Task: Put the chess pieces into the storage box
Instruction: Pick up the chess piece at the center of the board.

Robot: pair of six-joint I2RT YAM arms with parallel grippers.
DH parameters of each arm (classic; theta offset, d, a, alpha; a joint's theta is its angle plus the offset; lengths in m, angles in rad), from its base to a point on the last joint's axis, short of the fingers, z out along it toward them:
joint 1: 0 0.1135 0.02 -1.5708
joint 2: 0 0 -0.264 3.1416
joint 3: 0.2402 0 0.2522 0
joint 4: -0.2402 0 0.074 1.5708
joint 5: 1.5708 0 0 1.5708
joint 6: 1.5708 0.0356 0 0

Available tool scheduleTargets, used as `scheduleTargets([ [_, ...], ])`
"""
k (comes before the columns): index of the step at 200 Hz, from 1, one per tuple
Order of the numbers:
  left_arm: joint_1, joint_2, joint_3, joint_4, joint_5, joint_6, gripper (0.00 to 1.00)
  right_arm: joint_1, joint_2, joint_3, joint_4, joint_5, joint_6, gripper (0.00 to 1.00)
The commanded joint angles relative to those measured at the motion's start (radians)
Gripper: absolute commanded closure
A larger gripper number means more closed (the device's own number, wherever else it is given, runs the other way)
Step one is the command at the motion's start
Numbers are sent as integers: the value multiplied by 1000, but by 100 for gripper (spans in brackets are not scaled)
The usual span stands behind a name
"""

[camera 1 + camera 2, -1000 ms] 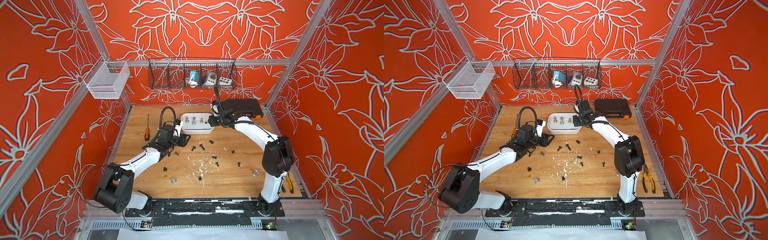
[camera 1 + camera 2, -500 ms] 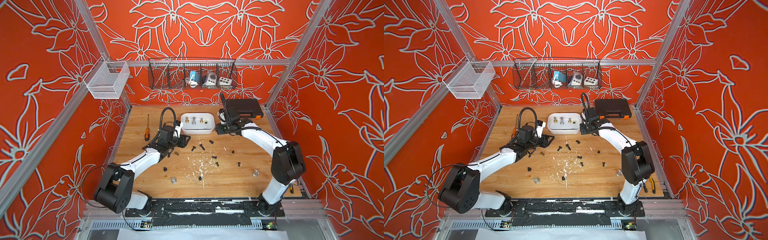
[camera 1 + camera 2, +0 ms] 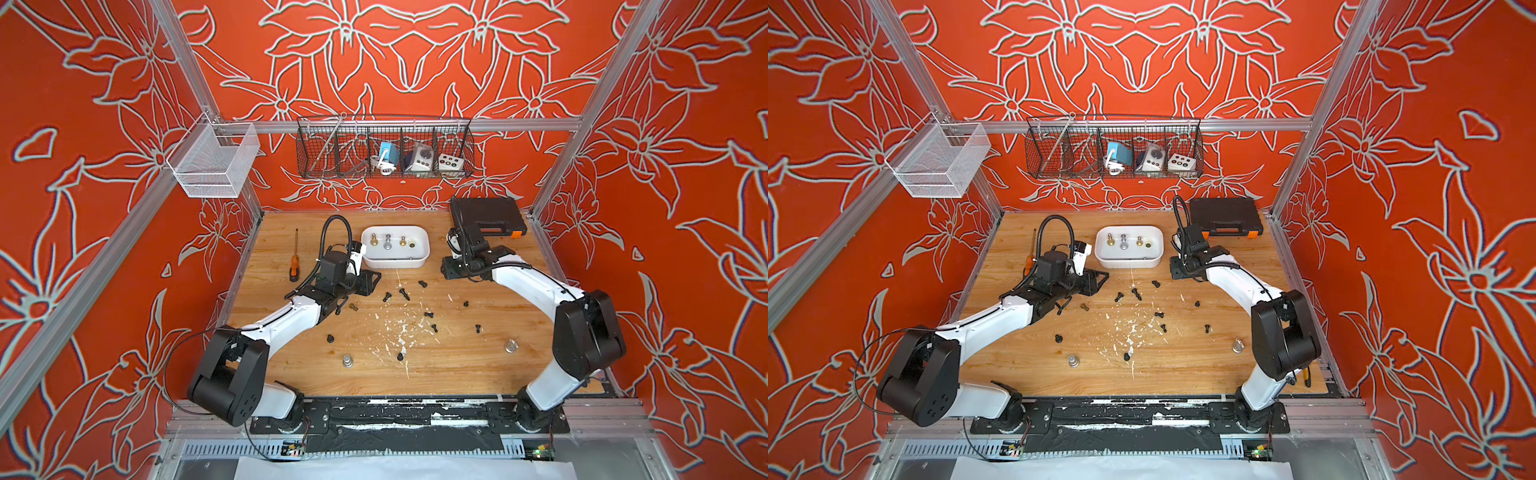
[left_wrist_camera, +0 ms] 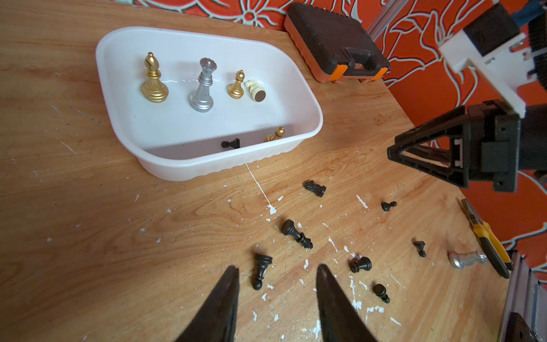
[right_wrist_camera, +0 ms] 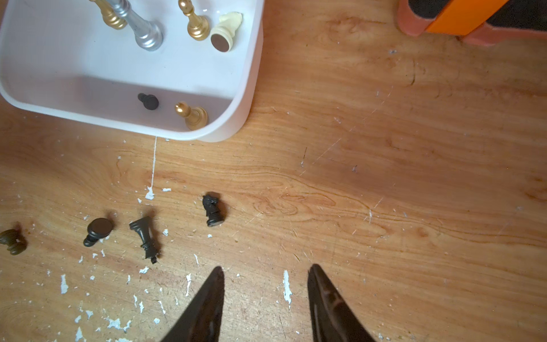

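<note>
left jaws: held parted, empty, beside storage box [image 3: 395, 265]
right jaws: held parted, empty, beside storage box
chess pieces [image 4: 202, 88]: six placed inside, others scattered nearby

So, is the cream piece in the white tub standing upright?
No, the cream piece lies on its side in the white tub, base showing.

orange floral walls [image 3: 415, 50], wooden tabletop [image 3: 457, 374]
</note>
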Motion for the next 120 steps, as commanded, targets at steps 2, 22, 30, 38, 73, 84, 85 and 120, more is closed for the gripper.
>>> scheduleTargets([
  [2, 1, 15, -13, -10, 15, 4, 56, -8, -35, -20, 13, 26, 20, 51],
  [22, 0, 20, -14, -10, 14, 4, 56, -11, -38, -30, 14, 25, 25, 52],
  [30, 0, 23, -12, -10, 16, 3, 56, -13, -39, -33, 14, 22, 28, 51],
  [38, -2, 26, -12, -10, 17, 4, 56, -13, -39, -36, 14, 21, 30, 51],
  [73, -11, 39, -8, -13, 17, 7, 56, -15, -43, -40, 14, 17, 36, 51],
  [84, -11, 42, -7, -11, 17, 7, 56, -15, -42, -40, 12, 17, 39, 51],
  [85, -11, 42, -6, -11, 16, 7, 56, -15, -42, -41, 12, 16, 39, 51],
  [120, -17, 56, 2, -16, 21, 15, 56, -16, -46, -48, 11, 16, 44, 51],
])
